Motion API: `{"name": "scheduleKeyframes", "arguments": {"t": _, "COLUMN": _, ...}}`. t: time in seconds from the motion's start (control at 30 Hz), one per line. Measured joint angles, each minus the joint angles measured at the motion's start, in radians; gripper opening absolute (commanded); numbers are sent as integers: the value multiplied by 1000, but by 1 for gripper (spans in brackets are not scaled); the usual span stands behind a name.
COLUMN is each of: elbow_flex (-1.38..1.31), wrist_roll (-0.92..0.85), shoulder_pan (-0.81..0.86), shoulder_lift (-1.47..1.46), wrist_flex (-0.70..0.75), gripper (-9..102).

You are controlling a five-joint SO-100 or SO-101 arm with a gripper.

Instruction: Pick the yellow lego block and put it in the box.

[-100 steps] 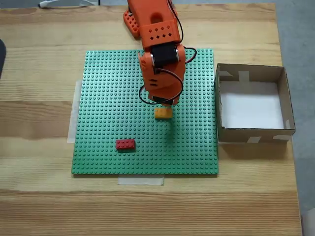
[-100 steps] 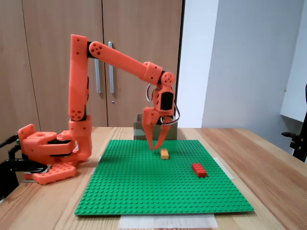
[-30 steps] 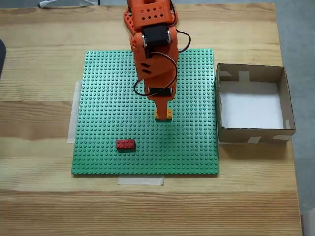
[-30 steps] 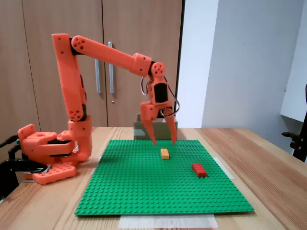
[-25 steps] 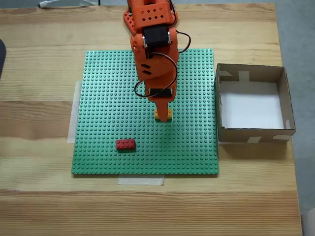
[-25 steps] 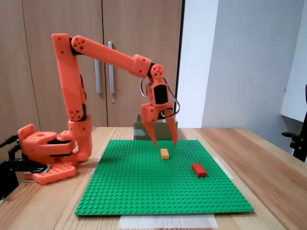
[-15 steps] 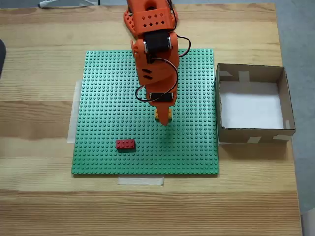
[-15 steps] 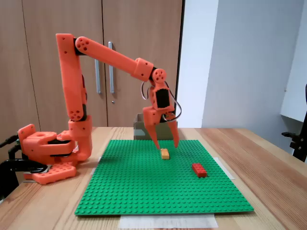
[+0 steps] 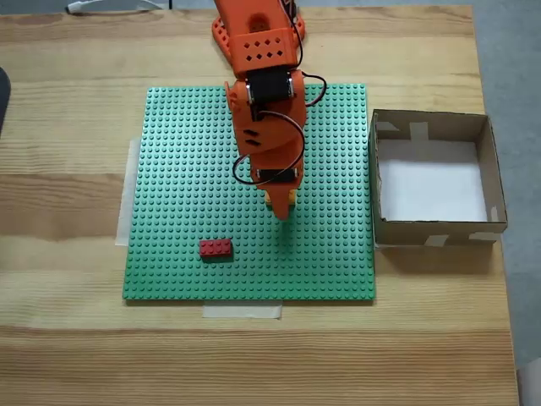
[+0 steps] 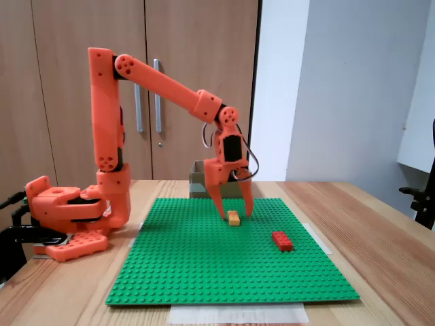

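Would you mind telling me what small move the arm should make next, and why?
Probably lower a touch more, then close. In a fixed view the gripper hangs open astride the yellow block, jaws either side, and the block sits unlifted on the baseplate.

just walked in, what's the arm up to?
The orange arm is reaching over the green baseplate, with its gripper open and lowered around the yellow lego block, one finger on either side in the side-on fixed view. The block sits on the baseplate, not yet grasped. The red brick lies untouched nearer the front edge of the plate. The box stands beside the baseplate on the wooden table, and nothing is visible on its white floor.
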Motion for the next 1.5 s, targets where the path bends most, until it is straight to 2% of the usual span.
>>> {"name": "scheduleKeyframes", "arguments": {"t": 0.23, "elbow_flex": -2, "wrist_roll": -18, "shoulder_pan": 5, "shoulder_lift": -12, "wrist_flex": -31, "gripper": 15}}
{"name": "scheduleKeyframes", "arguments": {"t": 0.6, "elbow_flex": -3, "wrist_roll": -21, "shoulder_pan": 9, "shoulder_lift": -15, "wrist_flex": -54, "gripper": -1}}
{"name": "scheduleKeyframes", "arguments": {"t": 1.07, "elbow_flex": -91, "wrist_roll": 3, "shoulder_pan": -3, "shoulder_lift": 44, "wrist_flex": -11, "gripper": -1}}
{"name": "scheduleKeyframes", "arguments": {"t": 1.5, "elbow_flex": -130, "wrist_roll": 2, "shoulder_pan": -141, "shoulder_lift": 276, "wrist_flex": 69, "gripper": -1}}
